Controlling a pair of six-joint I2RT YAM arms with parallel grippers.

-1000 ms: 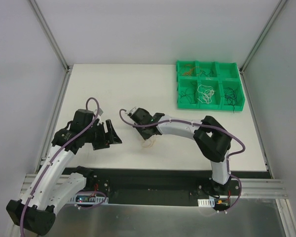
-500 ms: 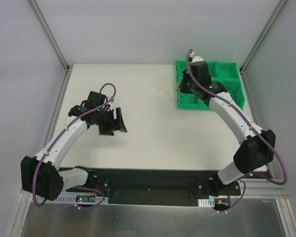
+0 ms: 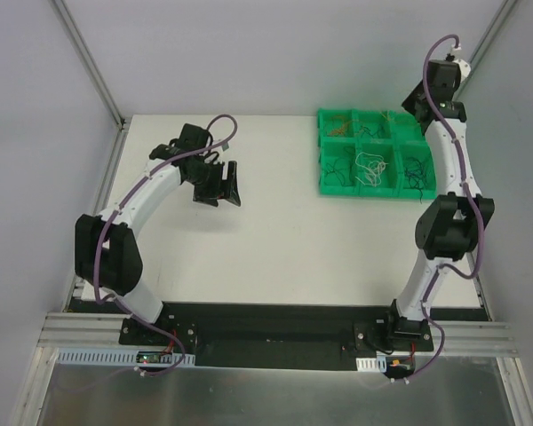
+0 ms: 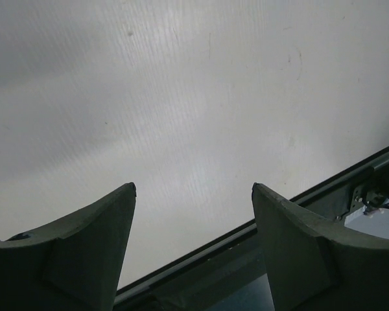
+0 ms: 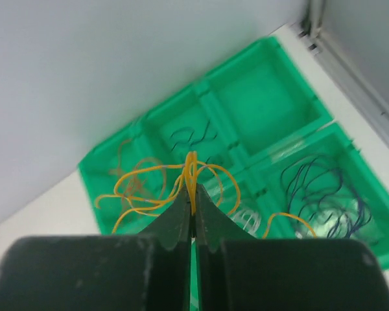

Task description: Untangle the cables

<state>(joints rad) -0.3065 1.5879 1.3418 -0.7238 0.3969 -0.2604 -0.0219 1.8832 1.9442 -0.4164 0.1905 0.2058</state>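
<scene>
My right gripper [image 5: 192,195] is shut on a small bunch of thin orange cables [image 5: 193,170], whose loops hang out to both sides above the green tray [image 5: 280,76]. In the top view the right gripper [image 3: 417,100] is held high over the tray's [image 3: 379,191] far right corner. The tray compartments hold sorted cables: blue-purple [image 5: 319,195], black [image 5: 193,135], white [image 3: 369,167] and reddish-orange [image 3: 338,127]. My left gripper [image 3: 224,183] is open and empty over the bare table, left of the middle; its fingers [image 4: 104,227] frame only the table surface.
The white table [image 3: 275,240] is bounded by metal rails at the left [image 3: 98,213] and right, with grey walls behind. The table's edge with a dark rail [image 4: 324,194] shows in the left wrist view.
My right arm has swung from the table's middle to the tray and risen above its far right corner with the orange cables. My left arm has reached farther back and to the right.
</scene>
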